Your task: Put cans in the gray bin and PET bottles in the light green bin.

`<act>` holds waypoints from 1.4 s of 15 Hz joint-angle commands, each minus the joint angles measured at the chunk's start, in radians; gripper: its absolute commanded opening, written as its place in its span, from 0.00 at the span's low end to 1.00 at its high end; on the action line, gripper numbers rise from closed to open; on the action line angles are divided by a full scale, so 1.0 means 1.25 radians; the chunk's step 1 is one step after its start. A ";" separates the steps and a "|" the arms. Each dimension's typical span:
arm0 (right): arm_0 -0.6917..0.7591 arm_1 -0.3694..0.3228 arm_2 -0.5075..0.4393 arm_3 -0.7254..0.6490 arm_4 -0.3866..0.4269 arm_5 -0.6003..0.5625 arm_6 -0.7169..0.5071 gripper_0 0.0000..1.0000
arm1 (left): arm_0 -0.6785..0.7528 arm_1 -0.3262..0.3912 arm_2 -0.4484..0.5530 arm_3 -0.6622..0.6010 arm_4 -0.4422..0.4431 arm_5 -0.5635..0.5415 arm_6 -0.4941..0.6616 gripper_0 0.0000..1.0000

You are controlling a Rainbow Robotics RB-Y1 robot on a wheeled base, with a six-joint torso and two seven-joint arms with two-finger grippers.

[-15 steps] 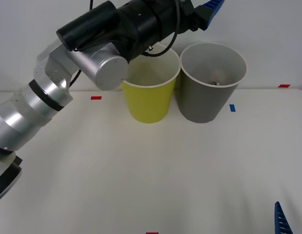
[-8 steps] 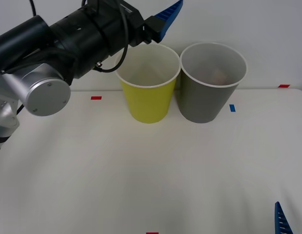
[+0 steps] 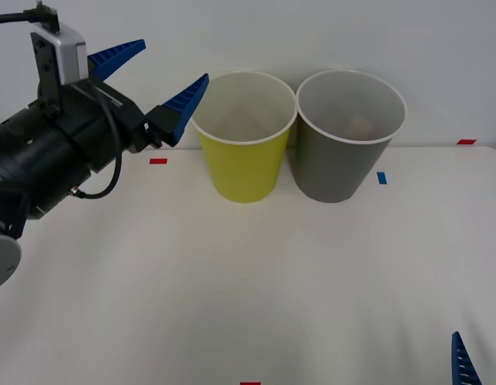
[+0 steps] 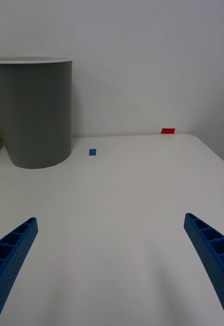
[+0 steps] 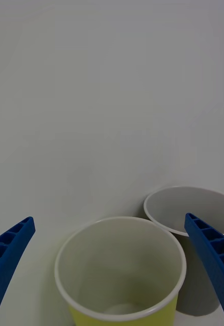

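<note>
The left gripper (image 3: 155, 76) has swung left, spread empty; front view shows the gray bin (image 3: 344, 160) holding something.

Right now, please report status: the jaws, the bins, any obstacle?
Left gripper open, empty, raised left of the light green bin. Right gripper open, low over the table. Gray bin holds something, unclear. No obstacle.

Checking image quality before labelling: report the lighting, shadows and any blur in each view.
Front view: even, soft light; faint shadows at the bases of the light green bin and gray bin; something pale inside the gray bin is too blurred to identify. Right wrist view: diffuse, with soft shading on the table between the open right gripper's fingers. Left wrist view: flat light, the open left gripper's fingertips slightly soft.
</note>
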 commanded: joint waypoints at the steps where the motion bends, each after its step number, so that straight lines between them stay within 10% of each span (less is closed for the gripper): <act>1: 0.000 0.000 0.000 0.000 0.000 0.000 0.000 1.00 | 0.126 0.001 0.059 -0.066 -0.003 0.000 -0.008 1.00; 6: 0.000 0.000 0.000 0.000 0.000 0.000 0.000 1.00 | 0.281 -0.024 0.068 -0.085 -0.018 -0.103 -0.029 1.00; 12: 0.000 0.000 0.000 0.000 0.000 0.000 0.000 1.00 | 0.444 -0.099 -0.054 -0.006 -0.272 -0.385 -0.019 1.00; 21: 0.000 0.000 0.000 0.000 0.000 0.000 0.000 1.00 | 0.545 -0.100 -0.136 0.191 -0.348 -0.639 0.039 1.00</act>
